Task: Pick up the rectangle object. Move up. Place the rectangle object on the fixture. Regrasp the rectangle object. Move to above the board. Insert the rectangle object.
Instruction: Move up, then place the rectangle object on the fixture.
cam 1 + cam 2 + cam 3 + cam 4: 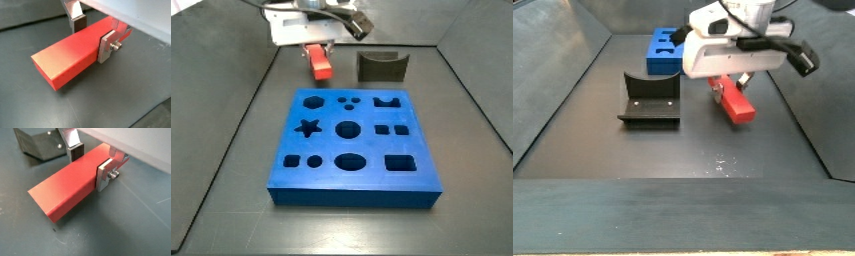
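The red block (70, 57) is held above the dark floor (40, 110), and in both wrist views the gripper (93, 36) straddles it crosswise, one silver finger (107, 47) flat against one long side face and the other finger (75, 150) against the opposite side, so the jaws are pinching the block near its far end while its free square end (41, 203) sticks out toward the camera. In a side view the block (321, 64) sits just beyond the far left corner of the blue board (352, 150), under the white gripper body (307, 28), with the dark fixture (381, 67) to its right and apart from it. In a side view the block (735, 103) lies to the right of the fixture (649, 103), near it but not touching, with the board (664, 52) farther back behind them. In a wrist view a grey part of the fixture (37, 143) shows beside the block's gripped end
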### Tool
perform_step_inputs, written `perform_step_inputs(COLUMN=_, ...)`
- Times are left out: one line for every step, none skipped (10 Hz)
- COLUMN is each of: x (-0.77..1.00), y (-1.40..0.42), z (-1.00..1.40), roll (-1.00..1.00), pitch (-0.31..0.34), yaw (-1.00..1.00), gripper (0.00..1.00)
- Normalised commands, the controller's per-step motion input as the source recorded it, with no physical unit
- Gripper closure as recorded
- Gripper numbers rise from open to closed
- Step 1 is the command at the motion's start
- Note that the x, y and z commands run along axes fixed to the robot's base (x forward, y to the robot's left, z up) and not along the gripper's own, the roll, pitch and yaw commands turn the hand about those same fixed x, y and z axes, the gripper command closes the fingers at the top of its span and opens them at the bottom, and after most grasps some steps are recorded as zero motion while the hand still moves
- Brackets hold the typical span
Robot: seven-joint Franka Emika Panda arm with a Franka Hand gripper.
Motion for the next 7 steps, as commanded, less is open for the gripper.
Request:
perform_step_inputs(x=-0.02, y=0.02, z=0.67, roll=0.08, pitch=0.066, yaw=-0.03, gripper=1.00)
perform_step_inputs(x=-0.02, y=0.01, z=0.56, roll=0.09, pitch=0.072, yaw=-0.03, gripper=1.00)
perform_step_inputs(x=-0.03, y=0.01, z=0.42, roll=0.11, pitch=0.070, yaw=-0.02, gripper=1.00)
perform_step_inputs(x=-0.03, y=0.00, z=0.32, roll=0.13, pitch=0.067, yaw=-0.01, gripper=1.00)
perform_step_inputs(x=-0.03, y=0.00, z=0.22, roll=0.14, pitch=0.066, yaw=0.00, gripper=1.00)
perform_step_inputs(x=0.00, y=0.00, z=1.00, roll=0.00, pitch=0.000, yaw=0.00, gripper=1.00)
perform_step_inputs(x=0.01, y=0.00, z=1.00, roll=0.00, pitch=-0.001, yaw=0.02, gripper=1.00)
